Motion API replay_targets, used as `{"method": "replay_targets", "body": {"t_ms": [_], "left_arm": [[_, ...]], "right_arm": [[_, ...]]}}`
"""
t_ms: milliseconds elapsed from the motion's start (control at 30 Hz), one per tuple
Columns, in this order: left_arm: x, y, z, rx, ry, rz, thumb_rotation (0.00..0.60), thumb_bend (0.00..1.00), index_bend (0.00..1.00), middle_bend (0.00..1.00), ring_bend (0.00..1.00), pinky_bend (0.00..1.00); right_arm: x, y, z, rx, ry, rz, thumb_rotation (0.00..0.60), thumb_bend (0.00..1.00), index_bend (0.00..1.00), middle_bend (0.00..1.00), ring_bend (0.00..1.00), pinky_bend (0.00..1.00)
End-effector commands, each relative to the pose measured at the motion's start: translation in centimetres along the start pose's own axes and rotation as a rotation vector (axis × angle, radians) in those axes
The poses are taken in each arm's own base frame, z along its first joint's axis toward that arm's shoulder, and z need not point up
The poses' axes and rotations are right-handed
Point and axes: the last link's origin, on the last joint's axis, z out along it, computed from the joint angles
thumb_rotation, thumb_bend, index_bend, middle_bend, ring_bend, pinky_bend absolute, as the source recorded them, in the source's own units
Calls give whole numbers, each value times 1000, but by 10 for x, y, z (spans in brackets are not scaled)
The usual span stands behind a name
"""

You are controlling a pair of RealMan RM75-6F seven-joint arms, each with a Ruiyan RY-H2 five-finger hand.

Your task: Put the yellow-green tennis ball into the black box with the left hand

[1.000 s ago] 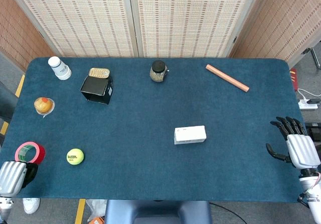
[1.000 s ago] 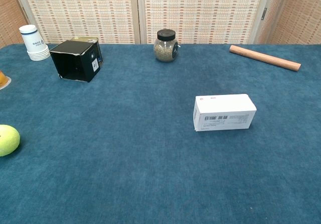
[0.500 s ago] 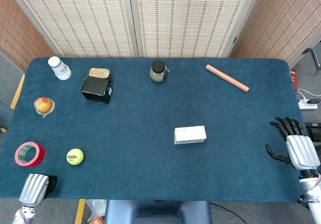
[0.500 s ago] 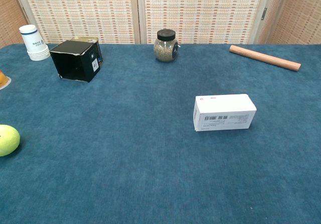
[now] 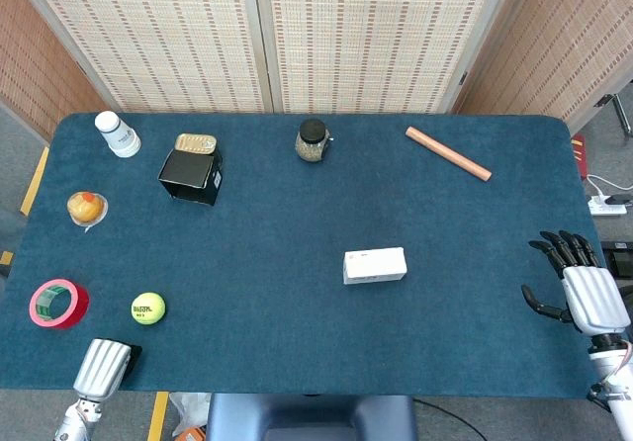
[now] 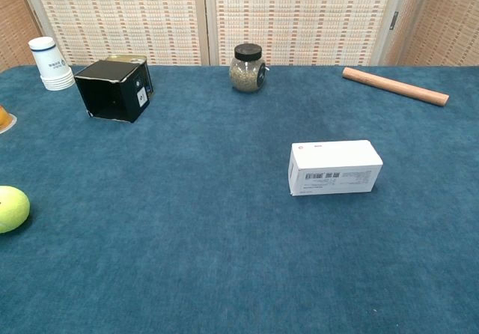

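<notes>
The yellow-green tennis ball [image 5: 148,308] lies on the blue table near the front left; the chest view shows it at the left edge [image 6: 11,208]. Further back on the left the black box [image 5: 191,176] lies on its side, its opening facing the front left [image 6: 114,89]. My left hand [image 5: 104,366] is at the table's front edge, just in front of and slightly left of the ball, clear of it. Only its silver back shows and the fingers are mostly hidden. My right hand [image 5: 582,289] hovers at the right edge with fingers spread, holding nothing.
A red tape roll [image 5: 57,303] lies left of the ball, with a wrapped orange [image 5: 86,207] behind it. White cups [image 5: 117,133], a tin [image 5: 196,143], a jar [image 5: 312,140] and a wooden rod [image 5: 447,153] stand along the back. A white carton [image 5: 375,265] sits mid-table.
My left hand has slid right along the front edge, from beside the tape roll to just in front of the ball. The ball and right hand have stayed put.
</notes>
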Motion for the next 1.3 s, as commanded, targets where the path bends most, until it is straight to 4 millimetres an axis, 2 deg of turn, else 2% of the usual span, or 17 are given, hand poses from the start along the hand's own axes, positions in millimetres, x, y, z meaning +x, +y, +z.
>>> {"method": "replay_targets", "body": {"t_ms": [33, 400, 1300], "left_arm": [[-2, 5, 6, 4, 15, 3, 600, 688, 1000, 1000, 1000, 1000], [-10, 9, 27, -1, -26, 3, 600, 688, 1000, 1000, 1000, 1000], [-9, 14, 142, 42, -58, -70, 600, 688, 1000, 1000, 1000, 1000]], "right_arm": [[0, 0, 0, -2, 0, 0, 600, 327, 193, 97, 0, 0], [1, 1, 0, -1, -1, 1, 600, 327, 193, 97, 0, 0], [-2, 3, 5, -20, -14, -8, 600, 327, 193, 97, 0, 0]]}}
